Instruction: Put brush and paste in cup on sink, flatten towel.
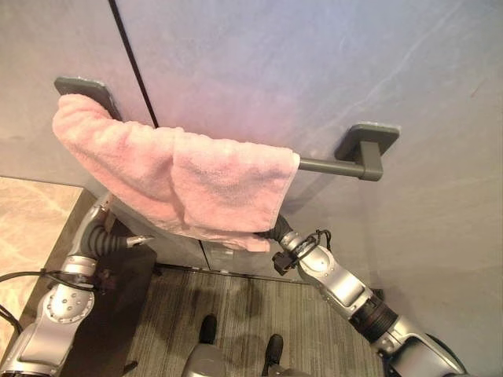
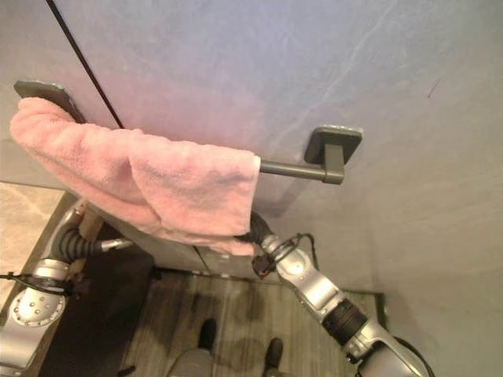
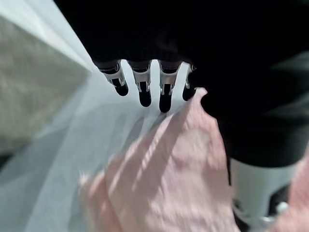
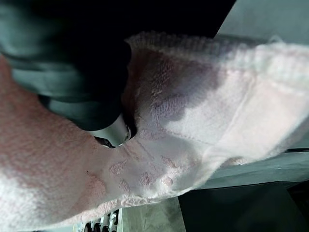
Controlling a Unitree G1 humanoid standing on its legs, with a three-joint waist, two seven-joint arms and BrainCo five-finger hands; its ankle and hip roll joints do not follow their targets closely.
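A beige counter (image 1: 31, 228) lies at far left. My left hand (image 3: 145, 84) hangs with straight fingers beside the pink towel (image 1: 181, 177), bunched over the grey wall rail (image 1: 330, 166). My right hand (image 4: 113, 133) pinches its lower edge.

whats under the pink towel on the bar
The right arm reaches up beneath the towel and its right hand is buried in the cloth, fingers hidden. The left hand, fingers straight, shows beside the towel's lower edge. The bar shows past the towel.

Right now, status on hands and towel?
Left hand open beside pink towel. Right hand under the hem, fingers hidden. Towel bunched over grey rail, not flat.
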